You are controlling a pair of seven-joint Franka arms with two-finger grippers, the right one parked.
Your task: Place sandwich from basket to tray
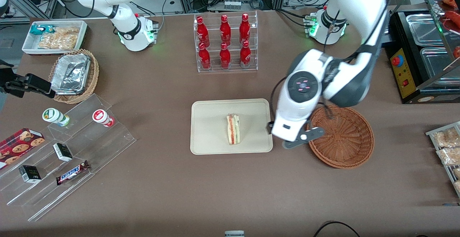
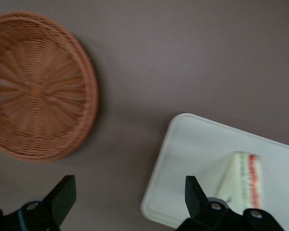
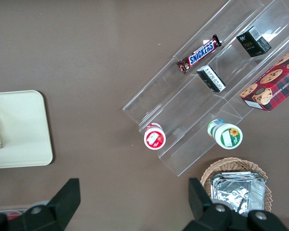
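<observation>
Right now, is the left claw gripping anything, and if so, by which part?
Nothing. The left claw is open and empty, above the table between the reddish-brown wicker basket and the cream tray; the triangular white-bread sandwich lies on that tray.

The front view looks steeply down on the whole counter (image 1: 161, 194) from high at its front edge. The left wrist view hangs close above the tray (image 2: 192, 159) and basket (image 2: 38, 86), both shared with the front view; its end effector (image 2: 130, 199) is spread.
</observation>
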